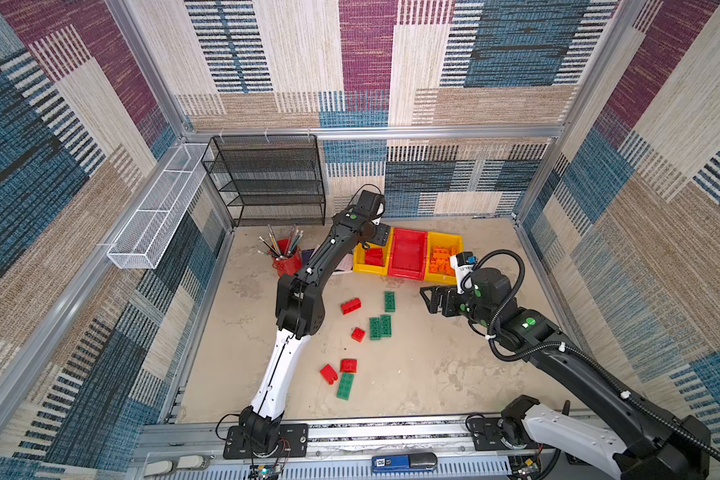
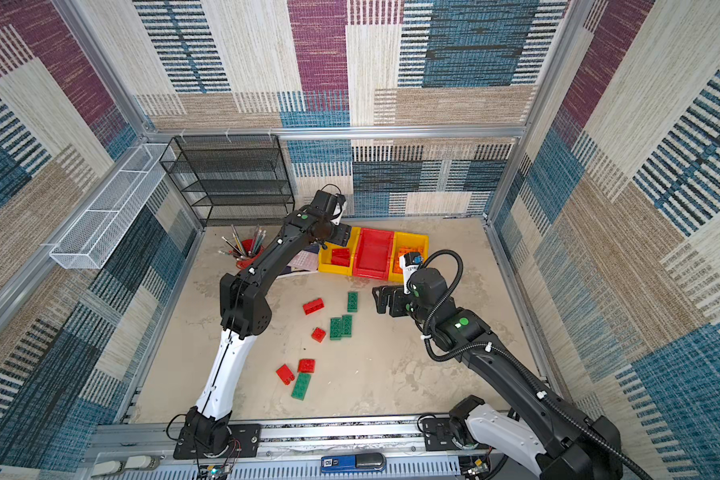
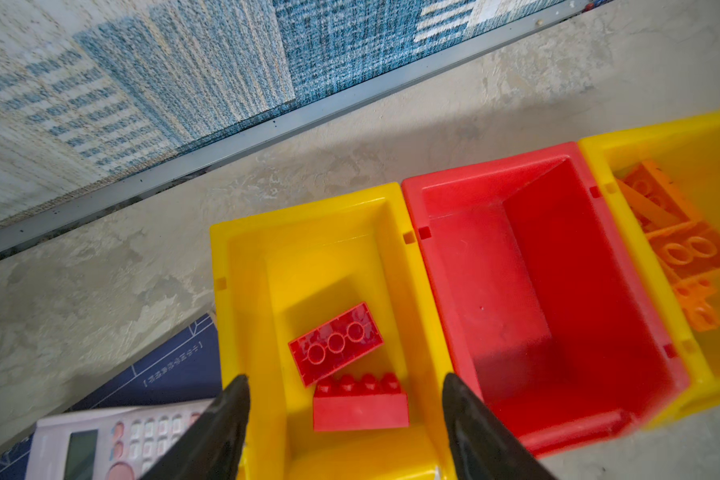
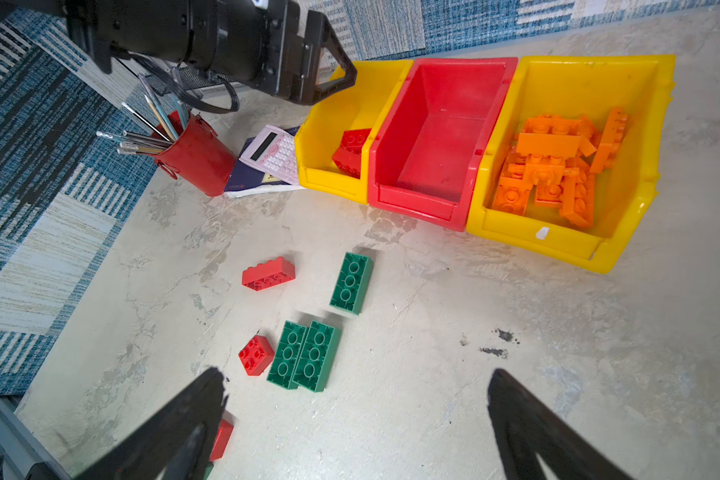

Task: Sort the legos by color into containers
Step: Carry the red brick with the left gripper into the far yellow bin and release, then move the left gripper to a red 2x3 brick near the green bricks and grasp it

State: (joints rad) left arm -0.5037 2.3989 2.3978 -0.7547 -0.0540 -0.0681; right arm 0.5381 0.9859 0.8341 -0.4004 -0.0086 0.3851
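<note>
My left gripper (image 3: 345, 377) hangs open-jawed and empty over the left-hand yellow plastic bin (image 1: 366, 269), upper middle in a top view — two red studded bricks (image 3: 335, 345) lie inside. My right gripper (image 1: 427, 300), also wide and empty, hovers right of the green studded bricks (image 1: 380, 327) at mid-frame. The red drop looks done; next, I judge, a green brick goes to the empty red plastic bin (image 1: 408, 253).
</note>
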